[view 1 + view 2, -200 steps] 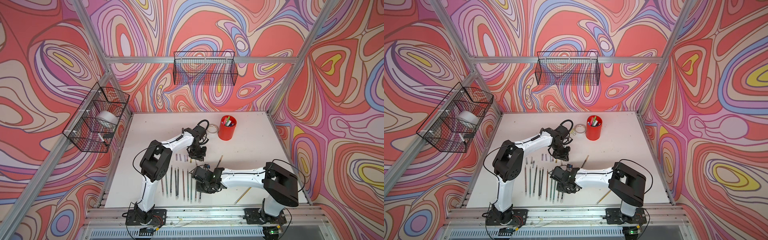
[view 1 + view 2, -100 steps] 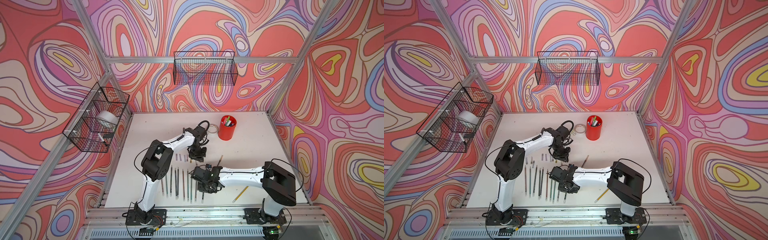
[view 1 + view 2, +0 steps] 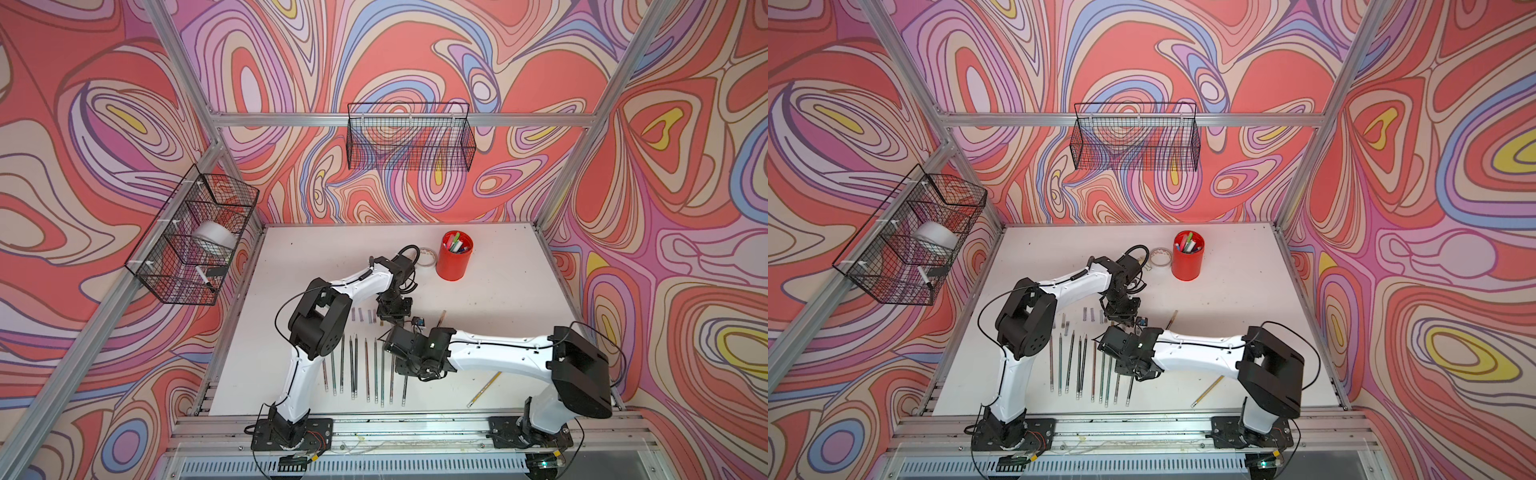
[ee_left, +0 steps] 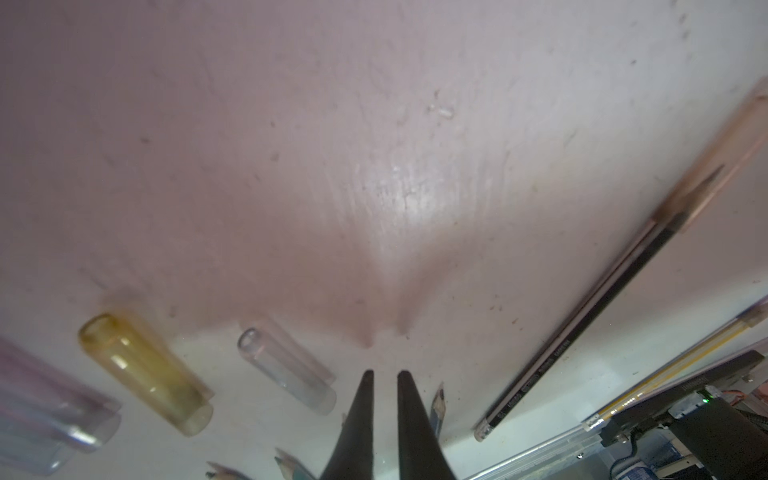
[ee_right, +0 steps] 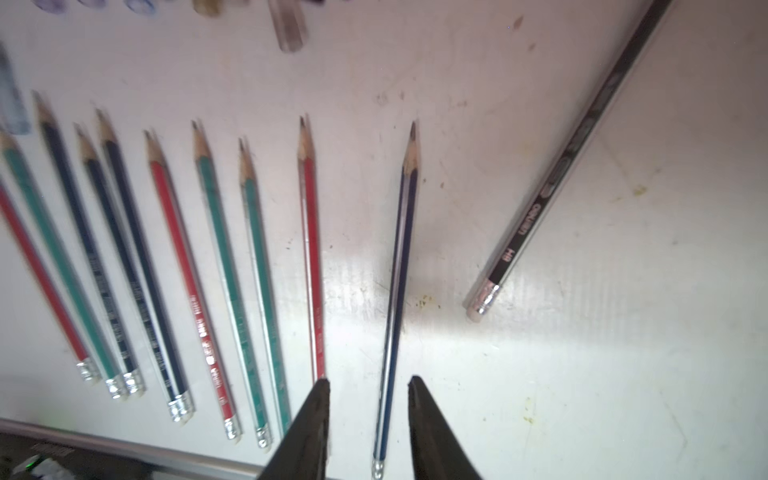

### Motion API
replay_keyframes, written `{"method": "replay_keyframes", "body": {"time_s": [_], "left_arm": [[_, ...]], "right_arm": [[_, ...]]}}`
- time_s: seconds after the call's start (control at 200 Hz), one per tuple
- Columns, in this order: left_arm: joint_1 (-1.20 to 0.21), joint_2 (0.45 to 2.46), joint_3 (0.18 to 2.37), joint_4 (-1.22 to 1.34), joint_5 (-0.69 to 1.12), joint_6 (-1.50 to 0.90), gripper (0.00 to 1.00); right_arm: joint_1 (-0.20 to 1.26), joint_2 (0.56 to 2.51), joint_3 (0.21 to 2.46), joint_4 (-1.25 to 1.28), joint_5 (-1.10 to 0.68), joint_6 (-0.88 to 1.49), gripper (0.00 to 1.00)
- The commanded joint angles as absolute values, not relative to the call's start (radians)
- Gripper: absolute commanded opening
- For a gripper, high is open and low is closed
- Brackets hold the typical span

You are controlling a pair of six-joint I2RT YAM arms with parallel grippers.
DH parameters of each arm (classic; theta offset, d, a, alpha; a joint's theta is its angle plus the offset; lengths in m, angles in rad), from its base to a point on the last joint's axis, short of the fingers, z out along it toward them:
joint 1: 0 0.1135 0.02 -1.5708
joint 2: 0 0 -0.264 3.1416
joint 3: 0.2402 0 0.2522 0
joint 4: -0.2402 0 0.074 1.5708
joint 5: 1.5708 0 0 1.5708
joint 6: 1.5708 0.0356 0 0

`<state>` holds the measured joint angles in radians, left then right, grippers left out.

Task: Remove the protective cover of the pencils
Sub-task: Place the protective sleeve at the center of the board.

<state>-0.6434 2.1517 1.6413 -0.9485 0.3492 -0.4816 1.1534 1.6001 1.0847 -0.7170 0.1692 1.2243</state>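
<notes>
Scuffed white table (image 3: 498, 316), swirl-patterned walls (image 3: 415, 50), pencils (image 5: 179, 249) rowed near. My right gripper (image 5: 368, 380) stands parted astride a blue pencil (image 5: 399, 270), unclamped; my left gripper (image 4: 385, 372) is closed, empty.

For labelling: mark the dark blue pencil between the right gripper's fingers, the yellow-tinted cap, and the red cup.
dark blue pencil (image 5: 399, 257), right wrist view, middle of its shaft.
yellow-tinted cap (image 4: 144, 373), left wrist view, middle of its tube.
red cup (image 3: 453, 267), in a top view, its outer wall.
</notes>
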Motion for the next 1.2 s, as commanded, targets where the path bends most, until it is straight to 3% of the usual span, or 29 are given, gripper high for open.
{"method": "replay_keyframes", "body": {"time_s": [0.0, 0.24, 0.481, 1.197], "left_arm": [[-0.653, 2.176, 1.667, -0.988, 0.32, -0.466, 0.0], [-0.653, 2.186, 1.673, -0.992, 0.321, -0.463, 0.0], [-0.653, 2.201, 1.686, -1.017, 0.3, -0.461, 0.0], [-0.653, 2.216, 1.703, -1.031, 0.299, -0.456, 0.07]], "right_arm": [[1.149, 1.513, 1.073, -0.786, 0.287, 1.243, 0.4], [1.033, 1.397, 0.963, -0.787, 0.295, 1.256, 0.45], [0.921, 1.446, 0.973, -0.731, 0.25, 1.191, 0.47], [0.842, 1.594, 0.979, -0.686, 0.198, 1.175, 0.48]]}}
